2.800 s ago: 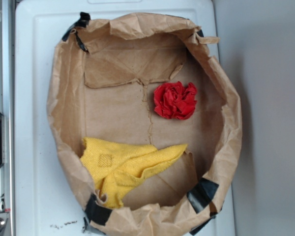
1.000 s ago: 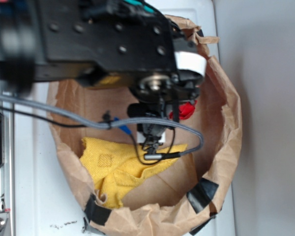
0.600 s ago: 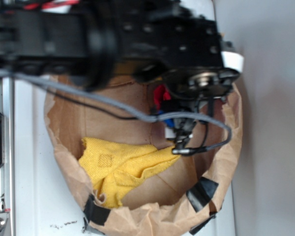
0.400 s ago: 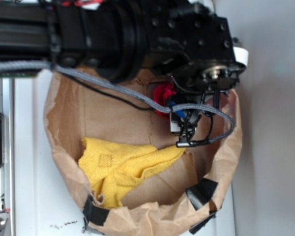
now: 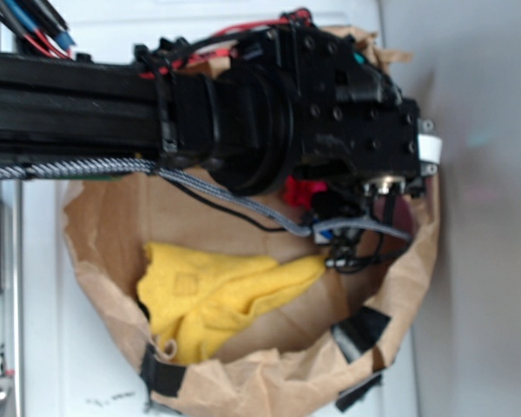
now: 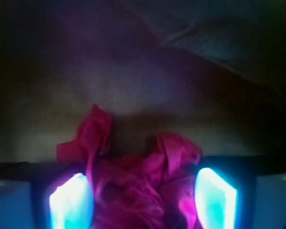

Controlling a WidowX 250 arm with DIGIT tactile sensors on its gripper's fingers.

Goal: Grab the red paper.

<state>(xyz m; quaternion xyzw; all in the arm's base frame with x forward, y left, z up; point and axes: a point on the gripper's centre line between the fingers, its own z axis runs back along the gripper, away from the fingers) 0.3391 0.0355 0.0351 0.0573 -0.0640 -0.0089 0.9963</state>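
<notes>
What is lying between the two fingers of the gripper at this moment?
The red paper sits between the fingers, with the jaws open around it. The wrist view shows this; in the exterior view the arm hides most of it.

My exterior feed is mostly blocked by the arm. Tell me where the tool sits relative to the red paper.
Observer: On the wrist view the red paper lies between the two glowing fingers.
Operator: Report whether the tool has closed.
Observer: The tool looks open; both fingers stand at the wad's sides.
Operator: Say what's beyond the wad.
Observer: Only dim brown bag wall, nothing else visible.
</notes>
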